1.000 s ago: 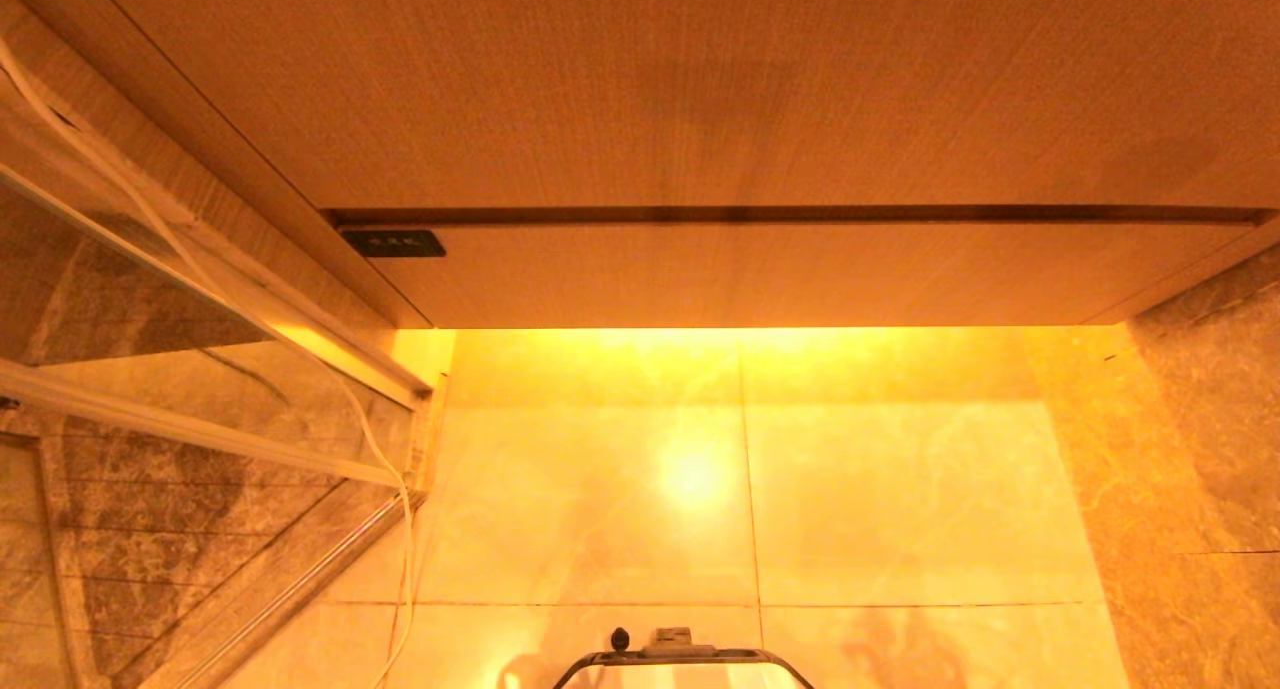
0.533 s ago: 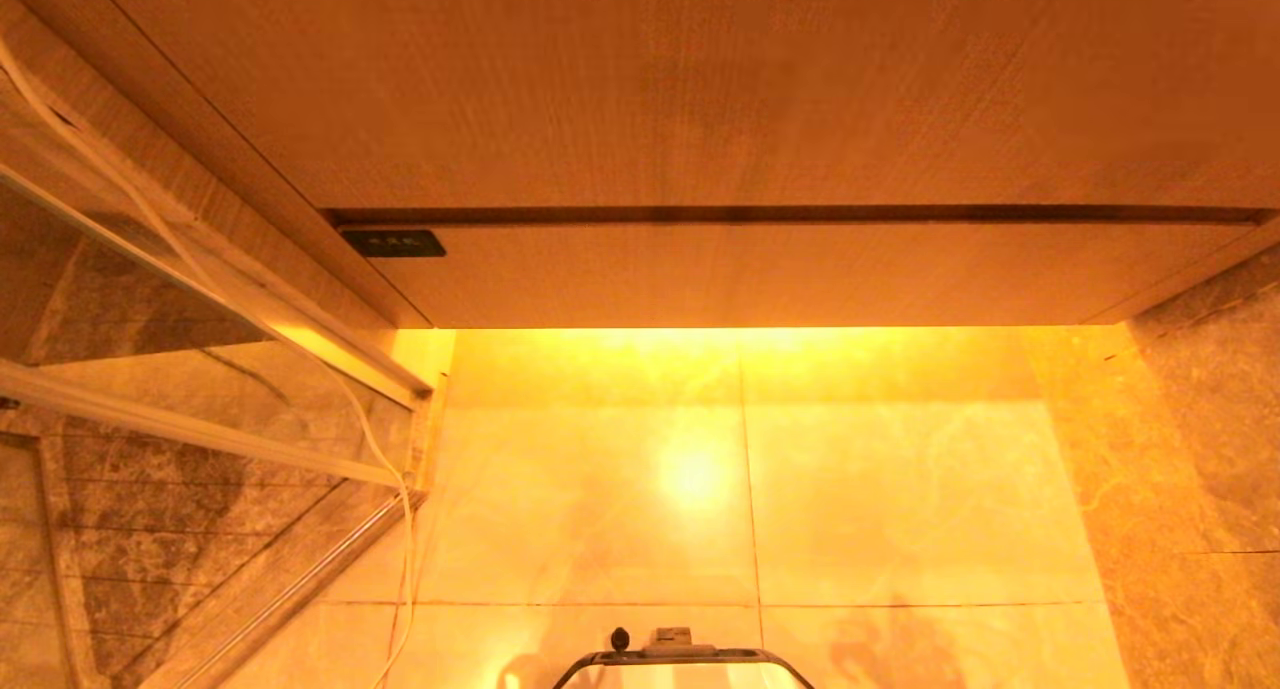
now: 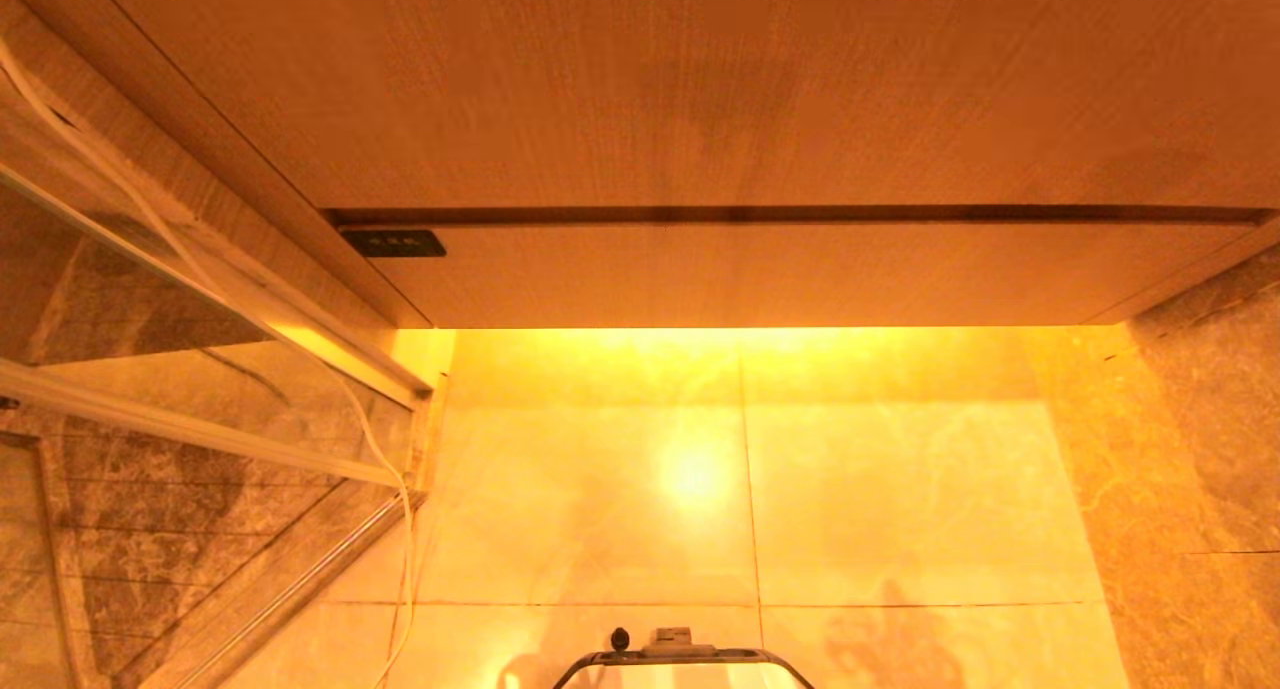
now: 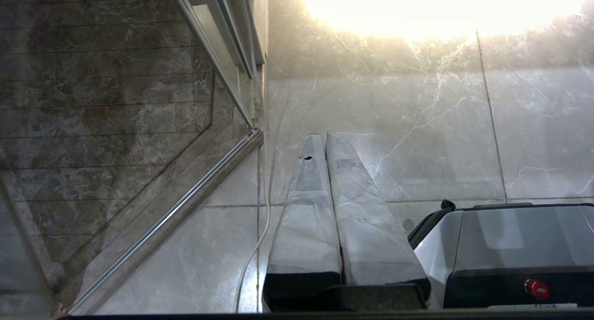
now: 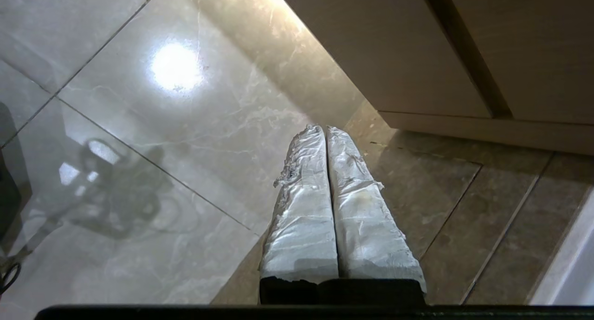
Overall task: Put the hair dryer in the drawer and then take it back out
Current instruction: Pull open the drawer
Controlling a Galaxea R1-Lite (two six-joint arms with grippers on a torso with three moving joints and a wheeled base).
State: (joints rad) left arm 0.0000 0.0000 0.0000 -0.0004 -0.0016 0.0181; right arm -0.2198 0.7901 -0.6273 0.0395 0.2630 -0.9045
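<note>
Two grippers, both pinched together with nothing between the fingers. Left gripper [image 4: 323, 136] hangs over the pale marble floor [image 4: 417, 125] beside the robot base [image 4: 510, 245], wrapped fingers pressed flat against each other. Right gripper [image 5: 325, 128] same state, pointing down at the floor near the bottom edge of the cabinet, on the darker tile by the right wall.

Drawer [image 3: 800, 274] is pushed fully in: flat wood-grain front flush under the countertop [image 3: 650, 89], dark gap line along its top, small black label [image 3: 393, 243] at its left end. Warm light glows from under it onto the floor tiles.

Hair dryer: not visible in any view, can't say where it is. Only a thin pale cord [image 3: 380, 449] shows, running down along the glass partition [image 3: 150, 299] on the left to the floor.

Neither arm appears in the head view.

Versus the earlier head frames: drawer, countertop, cord and partition all in the same place, camera hasn't shifted. Only difference is the faint dark reflection low on the floor tiles right of centre, which has shifted slightly and grown a bit more distinct.
</note>
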